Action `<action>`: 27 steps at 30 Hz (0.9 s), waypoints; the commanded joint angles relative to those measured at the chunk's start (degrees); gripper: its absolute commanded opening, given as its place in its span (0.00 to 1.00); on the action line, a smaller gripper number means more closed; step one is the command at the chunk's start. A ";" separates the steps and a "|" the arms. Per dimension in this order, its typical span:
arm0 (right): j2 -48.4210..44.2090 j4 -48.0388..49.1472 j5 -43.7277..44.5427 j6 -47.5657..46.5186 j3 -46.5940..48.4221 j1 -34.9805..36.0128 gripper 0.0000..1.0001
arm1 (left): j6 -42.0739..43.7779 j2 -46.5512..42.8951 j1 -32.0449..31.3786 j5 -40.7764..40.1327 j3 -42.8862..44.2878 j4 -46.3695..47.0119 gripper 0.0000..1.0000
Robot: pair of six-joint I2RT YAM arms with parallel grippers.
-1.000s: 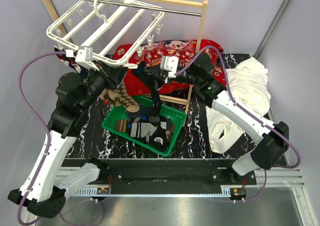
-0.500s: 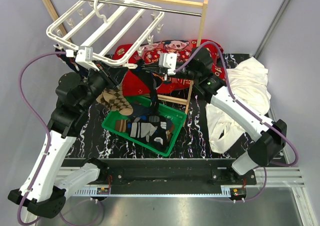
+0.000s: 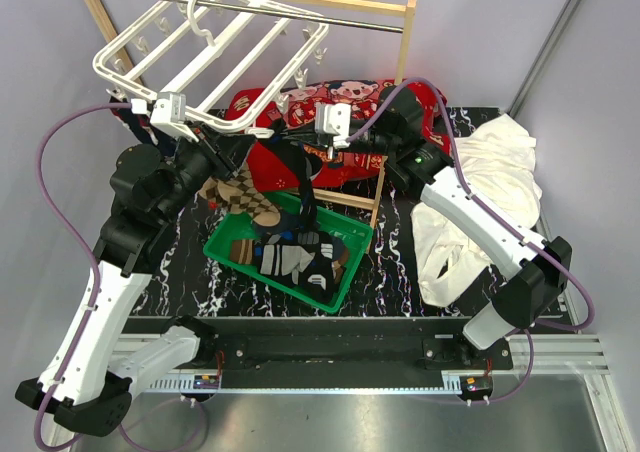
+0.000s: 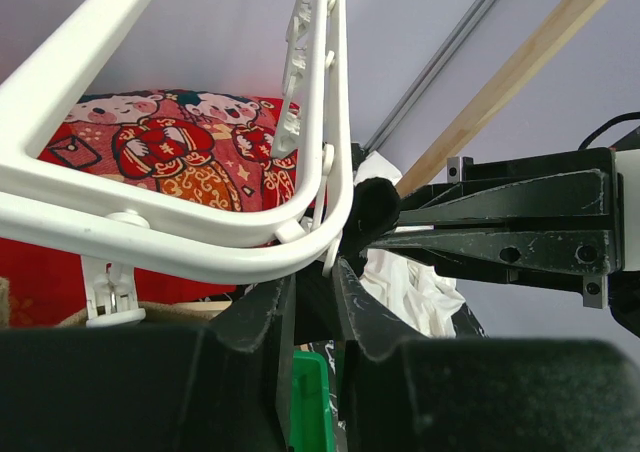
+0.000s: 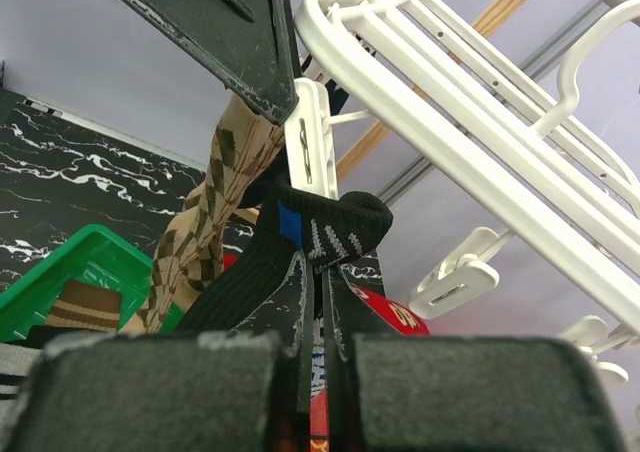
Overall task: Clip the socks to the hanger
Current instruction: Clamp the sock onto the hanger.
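Observation:
The white hanger (image 3: 210, 47) hangs from the rack's rod. My left gripper (image 3: 232, 150) is at its near corner, its jaws closed on a white clip (image 5: 308, 137) under the frame (image 4: 150, 227). My right gripper (image 3: 298, 144) is shut on the cuff of a black sock (image 3: 308, 187) and holds that cuff (image 5: 335, 227) right against the clip. A brown-tan argyle sock (image 3: 240, 194) hangs beside it under the left gripper; its top end is hidden. More socks (image 3: 295, 257) lie in the green basket (image 3: 357, 264).
The wooden rack's post (image 3: 395, 102) stands just right of my right wrist. A red printed cloth (image 3: 350, 97) lies behind the basket. A big white cloth (image 3: 500, 182) is heaped at the right. Other clips (image 5: 455, 272) dangle from the hanger.
My right gripper has moved a little left and up with the black sock, closer to the clip at the hanger's corner. The argyle sock swung slightly. The left arm has held still.

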 commanded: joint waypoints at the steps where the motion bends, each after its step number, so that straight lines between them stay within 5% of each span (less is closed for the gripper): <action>1: -2.05 -0.50 -0.23 -1.79 -0.57 -0.95 0.00 | 1.88 -0.35 0.06 -1.21 2.65 1.97 0.00; 27: -4.70 -0.76 -5.50 -0.39 0.12 -2.00 0.00 | 2.23 -0.61 0.06 -1.82 2.12 1.36 0.00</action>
